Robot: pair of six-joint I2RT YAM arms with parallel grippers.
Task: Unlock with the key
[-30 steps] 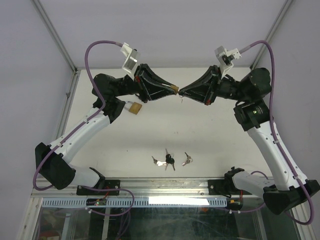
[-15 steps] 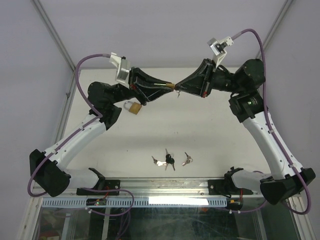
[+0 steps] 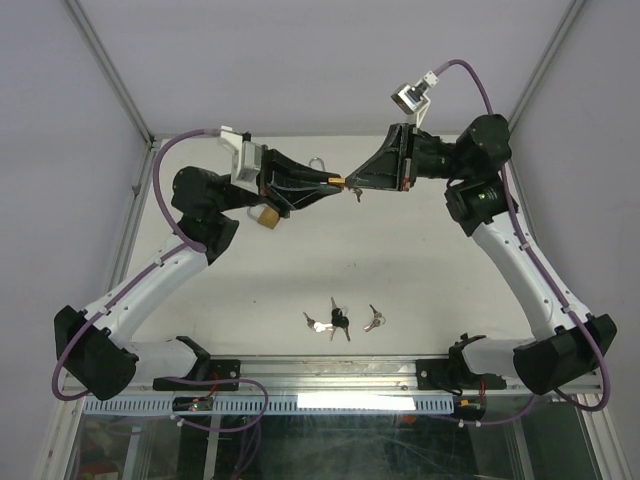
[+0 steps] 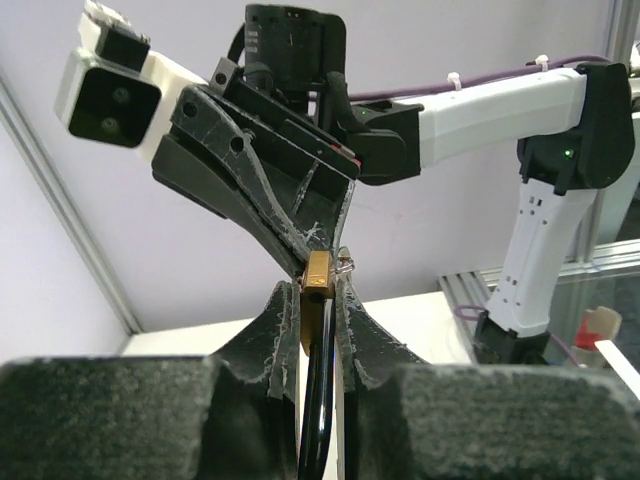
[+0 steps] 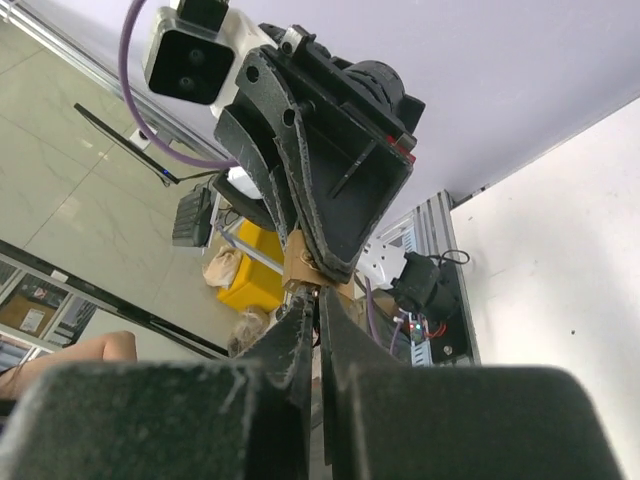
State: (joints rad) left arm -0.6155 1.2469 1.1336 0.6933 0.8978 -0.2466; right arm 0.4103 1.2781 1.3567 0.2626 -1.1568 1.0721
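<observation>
A brass padlock (image 3: 336, 181) with a steel shackle is held up in the air, and my left gripper (image 3: 333, 182) is shut on its body. The left wrist view shows the padlock (image 4: 318, 275) pinched between the left gripper's (image 4: 317, 296) pads, the shackle running back toward the camera. My right gripper (image 3: 352, 184) meets it tip to tip, shut on a small silver key (image 3: 358, 193). In the right wrist view the right gripper (image 5: 319, 298) touches the lock's bottom face (image 5: 300, 266), and the key's blade is hidden between the jaws. A key ring (image 4: 346, 265) shows beside the lock.
A second brass padlock (image 3: 266, 215) lies on the white table under the left arm. Loose keys (image 3: 335, 322) and another key (image 3: 374, 320) lie near the front edge. Grey walls close the left, back and right sides.
Both arms have swung while staying tip to tip. The meeting point has drifted slightly left and the right wrist has rolled upward. Both grips are unchanged.
</observation>
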